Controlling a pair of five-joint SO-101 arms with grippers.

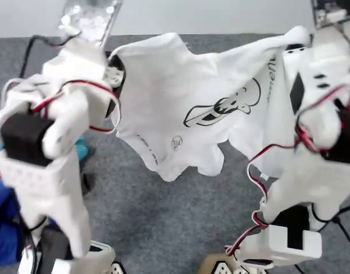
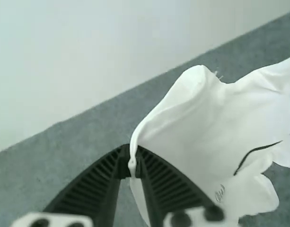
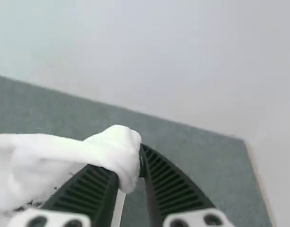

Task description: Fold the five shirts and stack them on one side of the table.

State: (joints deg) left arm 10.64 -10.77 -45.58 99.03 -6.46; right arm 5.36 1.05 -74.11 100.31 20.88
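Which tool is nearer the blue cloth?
Left. The left tool pinches the white shirt above the side where the blue cloth lies. The right tool holds the shirt's other end, farther across the table.

One white shirt (image 1: 163, 97) hangs between two robot arms: the left arm (image 1: 49, 142) at the left of the frame and the right arm (image 1: 323, 114) at the right. There are two grippers, one per arm. The left gripper (image 2: 131, 164) and the right gripper (image 3: 133, 163) each have two ribbed black fingers (image 2: 168, 179) closed on a fold of that single shirt. The shirt bears one black line drawing (image 1: 223, 105) and one small round mark (image 1: 176, 142). Three patches of coloured cloth show at the lower left edge — one blue patch, one teal patch and one small red patch — though whether they are separate garments cannot be told. One grey table (image 1: 180, 228) lies beneath.
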